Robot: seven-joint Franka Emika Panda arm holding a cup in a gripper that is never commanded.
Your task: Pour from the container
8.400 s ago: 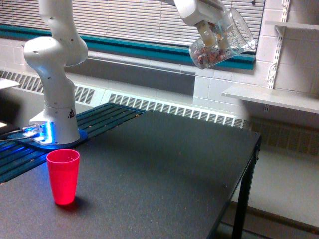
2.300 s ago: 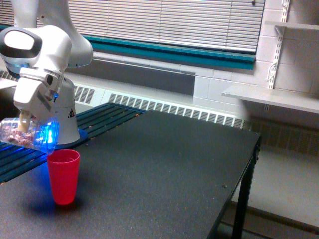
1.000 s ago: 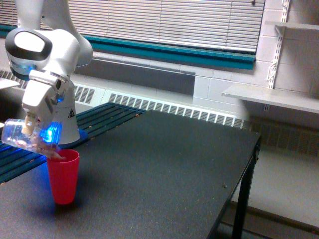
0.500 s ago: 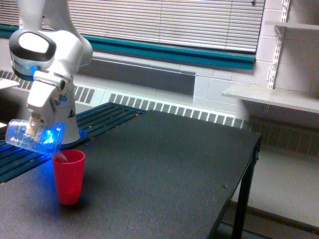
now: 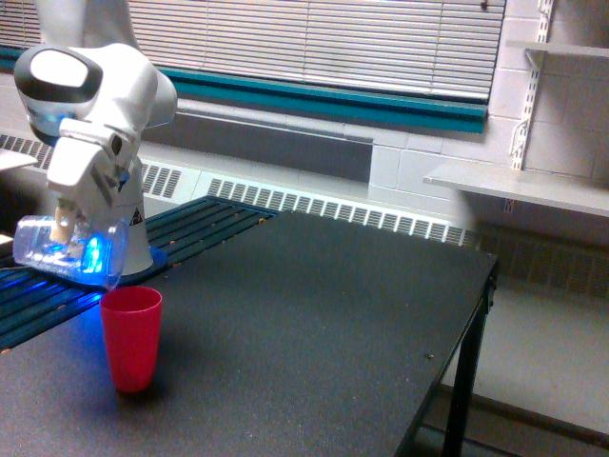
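Note:
In the exterior view my gripper (image 5: 65,227) is shut on the clear plastic container (image 5: 68,252), which lies almost on its side with its rim toward the view's right. The rim hangs just above and left of the red cup (image 5: 131,339) standing upright on the black table (image 5: 304,324). The container glows blue from the light behind it, and I make out no bits inside it now. The fingers are mostly hidden behind the container's wall.
The arm's white base (image 5: 124,238) with a blue light stands on a slatted platform (image 5: 190,224) at the view's left. The table's edge (image 5: 476,286) drops off at the right. A white shelf (image 5: 519,186) and a radiator line the wall behind.
The bits slid out of the container into the red cup. The red cup shifted slightly right. The container has since lifted a little and its rim has come away from the cup.

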